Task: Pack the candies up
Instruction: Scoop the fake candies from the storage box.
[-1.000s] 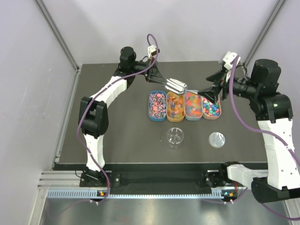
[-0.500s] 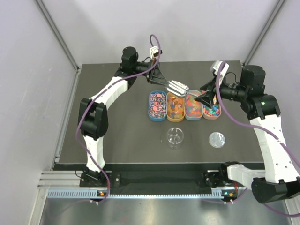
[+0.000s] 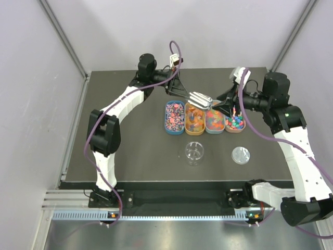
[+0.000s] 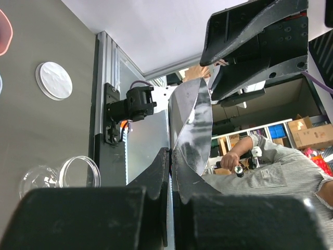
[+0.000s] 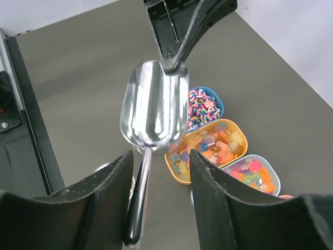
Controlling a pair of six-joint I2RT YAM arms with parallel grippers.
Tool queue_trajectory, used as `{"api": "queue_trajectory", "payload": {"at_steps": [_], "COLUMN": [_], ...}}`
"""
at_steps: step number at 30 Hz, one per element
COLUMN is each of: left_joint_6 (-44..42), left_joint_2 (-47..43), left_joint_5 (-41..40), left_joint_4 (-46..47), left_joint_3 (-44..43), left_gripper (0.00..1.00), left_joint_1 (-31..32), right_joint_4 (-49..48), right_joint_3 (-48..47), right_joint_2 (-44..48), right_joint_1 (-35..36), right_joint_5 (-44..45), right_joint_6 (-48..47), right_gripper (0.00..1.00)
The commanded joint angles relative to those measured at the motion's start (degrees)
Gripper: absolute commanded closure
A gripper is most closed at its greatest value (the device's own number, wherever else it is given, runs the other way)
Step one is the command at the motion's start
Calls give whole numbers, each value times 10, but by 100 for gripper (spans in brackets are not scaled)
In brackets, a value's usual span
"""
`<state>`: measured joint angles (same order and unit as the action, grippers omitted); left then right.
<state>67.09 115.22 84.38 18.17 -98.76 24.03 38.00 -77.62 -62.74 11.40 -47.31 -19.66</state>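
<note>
Handover stage: left gripper (image 3: 187, 95) clenched on the scoop (image 3: 200, 99) bowl, right gripper (image 5: 158, 166) spread astride its handle, not gripping. Candies (image 3: 204, 117) lie in trays (image 3: 175, 133) at twelve o'clock of the empty jar (image 3: 194, 152) — none packed.

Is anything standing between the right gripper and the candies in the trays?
Yes: the metal scoop, pinched by the left gripper, hangs in between. Its handle lies between the right gripper's open fingers, with the candies beyond.
</note>
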Motion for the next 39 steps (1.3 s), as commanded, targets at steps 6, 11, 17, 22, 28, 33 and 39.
{"api": "queue_trajectory", "payload": {"at_steps": [6, 11, 17, 22, 28, 33, 39], "left_joint_6": [-13, -13, -13, -13, -13, -14, -15], "left_joint_2": [-39, -40, -36, -33, -32, -32, -32], "left_joint_5": [36, 37, 39, 40, 40, 40, 43], "left_joint_4": [13, 13, 15, 16, 17, 17, 17], "left_joint_3": [-1, 1, -1, 0, 0, -1, 4], "left_gripper": [100, 100, 100, 100, 100, 100, 100], "left_joint_1": [8, 8, 8, 7, 7, 7, 7], "right_joint_4": [-41, -35, -6, 4, 3, -3, -9], "right_joint_3": [1, 11, 19, 24, 31, 29, 23], "right_joint_2": [-4, -3, 2, 11, 21, 17, 16], "right_joint_1": [12, 14, 23, 25, 25, 25, 25], "right_joint_5": [-5, -5, 5, 14, 26, 29, 35], "right_joint_6": [7, 1, -31, -36, -38, -33, -24], "right_gripper": [56, 58, 59, 59, 66, 75, 85]}}
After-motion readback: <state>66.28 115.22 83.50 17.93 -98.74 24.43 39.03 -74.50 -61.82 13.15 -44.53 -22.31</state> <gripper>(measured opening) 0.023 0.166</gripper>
